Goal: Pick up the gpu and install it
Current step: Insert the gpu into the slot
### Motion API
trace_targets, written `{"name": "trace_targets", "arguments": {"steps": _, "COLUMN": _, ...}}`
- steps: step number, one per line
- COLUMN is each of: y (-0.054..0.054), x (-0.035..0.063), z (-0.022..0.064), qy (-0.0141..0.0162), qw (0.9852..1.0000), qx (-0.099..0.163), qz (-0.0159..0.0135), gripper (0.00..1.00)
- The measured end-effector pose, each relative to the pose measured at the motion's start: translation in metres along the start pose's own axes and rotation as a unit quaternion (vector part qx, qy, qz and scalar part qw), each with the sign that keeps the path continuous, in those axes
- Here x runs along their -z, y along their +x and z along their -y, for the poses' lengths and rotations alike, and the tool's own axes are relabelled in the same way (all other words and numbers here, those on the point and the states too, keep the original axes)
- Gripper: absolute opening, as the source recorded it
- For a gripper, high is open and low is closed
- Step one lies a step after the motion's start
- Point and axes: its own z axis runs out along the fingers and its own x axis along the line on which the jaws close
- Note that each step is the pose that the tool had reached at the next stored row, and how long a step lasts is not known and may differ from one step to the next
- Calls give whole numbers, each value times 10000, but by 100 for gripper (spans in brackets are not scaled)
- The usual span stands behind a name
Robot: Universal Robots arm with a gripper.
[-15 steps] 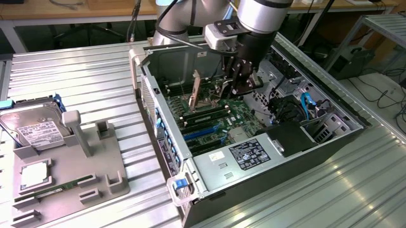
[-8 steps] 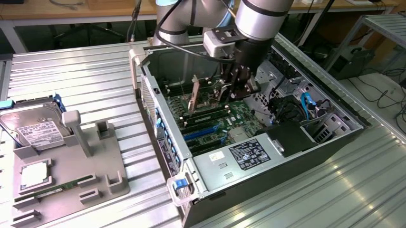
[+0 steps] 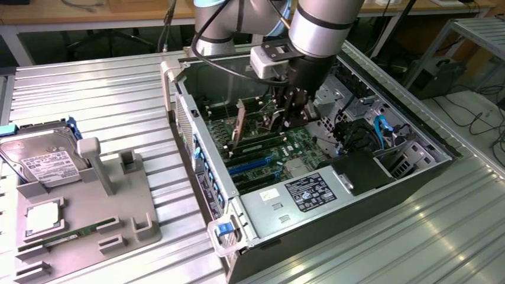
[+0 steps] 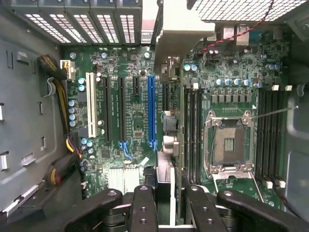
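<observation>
Black gripper (image 3: 290, 115) inside case (image 3: 355, 236), jaws narrow, clamped on gpu (image 4: 165, 169) (seen edge-on). Gpu hangs straight below jaws, long axis parallel to slots (image 4: 120, 111), just beside blue slot (image 4: 152, 111), bracket (image 4: 183, 34) toward vented rear wall (image 4: 96, 21). Seated or not: cannot tell.

I work in what looks like a robotics lab or electronics workshop. My arm (image 3: 323, 23) stands over a ribbed aluminium table (image 3: 103, 89), where an open computer case (image 3: 183, 112) lies on its side with its motherboard (image 4: 135, 116) bare. A grey parts fixture (image 3: 118, 207) beside it carries a hard drive (image 3: 39, 157) (label up). Wooden benches (image 3: 47, 12) line the back, and loose cables (image 3: 481, 118) trail across the floor by a metal frame (image 3: 473, 29).
</observation>
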Motion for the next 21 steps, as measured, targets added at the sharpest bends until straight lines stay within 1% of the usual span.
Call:
{"name": "trace_targets", "arguments": {"steps": 1, "y": 1, "x": -11, "z": -1, "qy": -14, "qw": 10000, "qx": 1, "qz": 0, "gripper": 28}}
{"name": "trace_targets", "arguments": {"steps": 2, "y": 2, "x": -26, "z": -5, "qy": -21, "qw": 10000, "qx": 7, "qz": 1, "gripper": 28}}
{"name": "trace_targets", "arguments": {"steps": 4, "y": 4, "x": -60, "z": -21, "qy": -27, "qw": 10000, "qx": 73, "qz": 1, "gripper": 28}}
{"name": "trace_targets", "arguments": {"steps": 7, "y": 7, "x": -104, "z": -37, "qy": -30, "qw": 9999, "qx": 111, "qz": 1, "gripper": 28}}
{"name": "trace_targets", "arguments": {"steps": 9, "y": 9, "x": -135, "z": -106, "qy": -28, "qw": 9999, "qx": 112, "qz": 1, "gripper": 28}}
{"name": "trace_targets", "arguments": {"steps": 11, "y": 10, "x": -170, "z": -142, "qy": -26, "qw": 10000, "qx": 95, "qz": 1, "gripper": 28}}
{"name": "trace_targets", "arguments": {"steps": 15, "y": 15, "x": -250, "z": -153, "qy": -25, "qw": 10000, "qx": 65, "qz": -2, "gripper": 28}}
{"name": "trace_targets", "arguments": {"steps": 16, "y": 15, "x": -267, "z": -157, "qy": -24, "qw": 10000, "qx": 59, "qz": -9, "gripper": 28}}
{"name": "trace_targets", "arguments": {"steps": 18, "y": 6, "x": -289, "z": -162, "qy": -24, "qw": 10000, "qx": 57, "qz": -52, "gripper": 28}}
{"name": "trace_targets", "arguments": {"steps": 19, "y": 7, "x": -304, "z": -162, "qy": -23, "qw": 10000, "qx": 57, "qz": -57, "gripper": 28}}
{"name": "trace_targets", "arguments": {"steps": 21, "y": 7, "x": -316, "z": -164, "qy": -19, "qw": 10000, "qx": 55, "qz": -57, "gripper": 28}}
